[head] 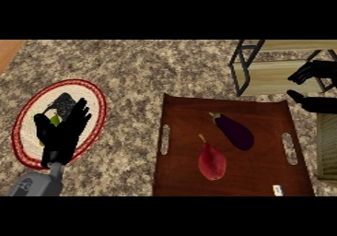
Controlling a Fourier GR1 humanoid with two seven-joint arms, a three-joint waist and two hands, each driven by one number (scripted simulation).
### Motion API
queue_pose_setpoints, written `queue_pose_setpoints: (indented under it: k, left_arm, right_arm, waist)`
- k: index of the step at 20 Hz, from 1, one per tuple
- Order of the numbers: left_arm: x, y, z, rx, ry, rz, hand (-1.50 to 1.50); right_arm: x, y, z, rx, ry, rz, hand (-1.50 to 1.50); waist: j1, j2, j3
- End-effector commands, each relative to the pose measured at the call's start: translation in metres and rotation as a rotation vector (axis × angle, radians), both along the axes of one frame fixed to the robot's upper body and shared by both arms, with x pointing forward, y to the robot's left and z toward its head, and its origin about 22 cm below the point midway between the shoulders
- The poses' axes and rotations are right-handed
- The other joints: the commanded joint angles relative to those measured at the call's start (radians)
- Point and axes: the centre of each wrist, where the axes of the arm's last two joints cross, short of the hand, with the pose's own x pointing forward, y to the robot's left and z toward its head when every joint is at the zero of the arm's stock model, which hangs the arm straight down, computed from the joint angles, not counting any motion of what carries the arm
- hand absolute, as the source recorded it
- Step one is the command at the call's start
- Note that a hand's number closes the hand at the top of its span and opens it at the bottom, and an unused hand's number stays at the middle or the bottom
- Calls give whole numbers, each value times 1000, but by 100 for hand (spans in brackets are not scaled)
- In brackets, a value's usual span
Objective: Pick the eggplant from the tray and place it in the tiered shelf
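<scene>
A dark purple eggplant (235,130) with a green stem lies on the brown tray (185,138), towards its upper right. The tiered shelf (280,73), pale wood boards in a black metal frame, stands at the back right. My right hand (318,87) hovers at the right edge, in front of the shelf and above the tray's far right corner, its fingers and thumb spread with nothing between them. My left hand (64,129) rests open, fingers up, over the round mat at the left, far from the tray.
A red pear-shaped vegetable (212,160) lies on the tray just below left of the eggplant. A round woven mat (96,97) with a red rim lies at the left, a yellow-green thing partly hidden behind my left hand. A slatted wooden surface (330,147) borders the right edge.
</scene>
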Motion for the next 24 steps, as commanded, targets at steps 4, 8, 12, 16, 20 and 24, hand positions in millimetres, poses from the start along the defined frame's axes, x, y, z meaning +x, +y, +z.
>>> queue_pose_setpoints:
  k: [4, 8, 12, 16, 20, 24]
  left_arm:
    - [-7, 2, -8, -3, 125, -8, 0]
    - [-9, 17, -15, -4, 147, -17, 0]
    - [-13, 18, -16, -4, 140, 26, 0]
    - [-30, 42, -13, 3, 166, 39, 0]
    - [-20, 26, -27, 2, 168, 54, 0]
    - [-19, 17, -8, 0, 173, 25, 0]
  right_arm:
    - [29, -25, 3, -16, 158, 239, -150]
    - [47, -4, 24, -73, 260, 403, -150]
    - [59, 17, 58, -148, 298, 512, -150]
    - [57, 62, 65, -294, 312, 535, -150]
    - [60, 102, 72, -366, 335, 449, -150]
    - [51, 150, 51, -407, 327, 384, -150]
  waist:
    - [-16, -8, -3]
    - [-31, -12, -5]
    - [-49, -20, -6]
    - [-63, -29, -7]
    - [-78, -27, -7]
    - [-72, -28, -6]
